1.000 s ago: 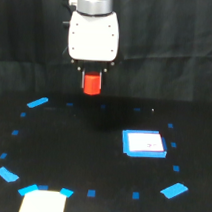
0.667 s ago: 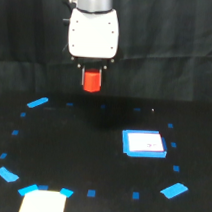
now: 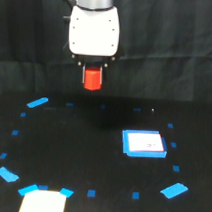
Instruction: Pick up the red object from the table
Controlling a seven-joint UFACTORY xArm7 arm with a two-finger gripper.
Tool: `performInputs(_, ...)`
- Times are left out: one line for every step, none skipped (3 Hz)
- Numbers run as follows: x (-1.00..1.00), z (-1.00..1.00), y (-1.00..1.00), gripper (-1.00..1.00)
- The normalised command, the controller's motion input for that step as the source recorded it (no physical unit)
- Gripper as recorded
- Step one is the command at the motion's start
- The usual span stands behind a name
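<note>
Hand (image 3: 92, 79) pinches the red object (image 3: 92, 80) aloft; table (image 3: 92, 143) lies well below.

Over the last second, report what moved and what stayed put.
The gripper keeps its hold on the small red-orange block and has carried it a little higher above the black table. Nothing was released. The flat white square with a blue border and the blue tape marks lie unchanged.

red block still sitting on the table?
No, the red object hangs clamped in the hand, well above the table.
</note>
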Motion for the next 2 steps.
performInputs(-0.06, 0.21, 0.03, -1.0)
performInputs(-0.03, 0.21, 0.02, -1.0)
